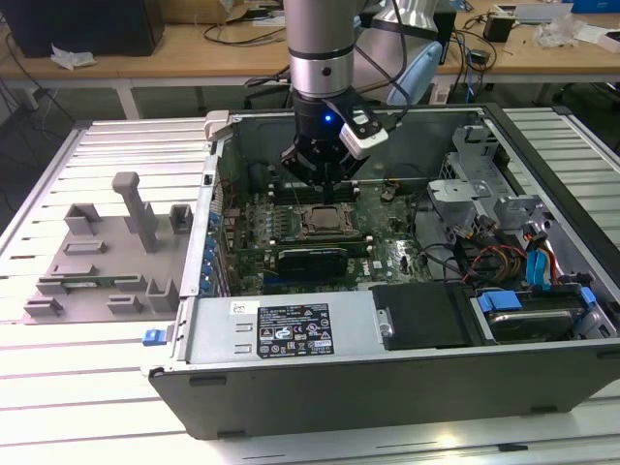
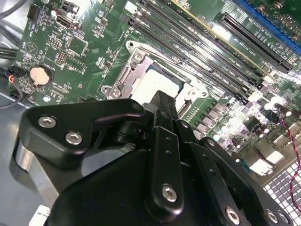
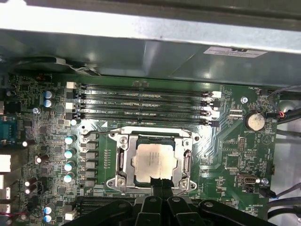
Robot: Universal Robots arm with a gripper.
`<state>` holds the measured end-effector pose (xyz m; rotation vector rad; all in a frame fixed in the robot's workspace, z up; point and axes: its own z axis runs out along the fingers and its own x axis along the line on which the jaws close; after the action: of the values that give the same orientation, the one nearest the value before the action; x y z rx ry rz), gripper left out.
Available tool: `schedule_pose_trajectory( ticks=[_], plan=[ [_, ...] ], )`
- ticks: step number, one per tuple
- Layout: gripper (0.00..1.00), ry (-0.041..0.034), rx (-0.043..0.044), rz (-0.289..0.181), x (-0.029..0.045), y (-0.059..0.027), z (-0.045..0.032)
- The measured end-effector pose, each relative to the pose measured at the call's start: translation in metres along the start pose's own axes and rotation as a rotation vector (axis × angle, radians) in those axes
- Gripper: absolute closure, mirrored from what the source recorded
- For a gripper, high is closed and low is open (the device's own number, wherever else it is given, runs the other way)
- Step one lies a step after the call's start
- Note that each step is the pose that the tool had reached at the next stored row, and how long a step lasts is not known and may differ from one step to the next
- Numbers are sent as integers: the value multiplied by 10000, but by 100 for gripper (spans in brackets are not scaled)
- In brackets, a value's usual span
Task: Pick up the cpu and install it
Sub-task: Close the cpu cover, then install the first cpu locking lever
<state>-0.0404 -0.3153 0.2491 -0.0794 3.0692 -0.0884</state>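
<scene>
Your tool (image 3: 160, 182) has its fingers pressed together with nothing between them. Its tips sit over one edge of the cpu (image 3: 155, 161); you cannot tell whether they touch it. The cpu lies flat, silvery face up, inside the metal-framed socket (image 3: 123, 160), so by my judgement you are at the install step, with the pick-up done. Any further move calls for a straight, light path: the chip must stay square in the frame, and the memory slots (image 3: 141, 101) stand just beside the socket. The socket sits on the motherboard (image 3: 225, 146) inside the open computer case (image 1: 387, 387). Well apart, at the exterior view's left, the grey tray (image 1: 97, 257) rests on the table (image 1: 97, 387); what its recesses hold is unclear.
</scene>
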Motion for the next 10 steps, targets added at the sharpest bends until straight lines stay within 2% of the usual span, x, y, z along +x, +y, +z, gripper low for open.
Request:
schedule_pose_trajectory(
  ticks=[10],
  plan=[
    [89, 1, 1, 0, -1, -1, -12]
  ],
)
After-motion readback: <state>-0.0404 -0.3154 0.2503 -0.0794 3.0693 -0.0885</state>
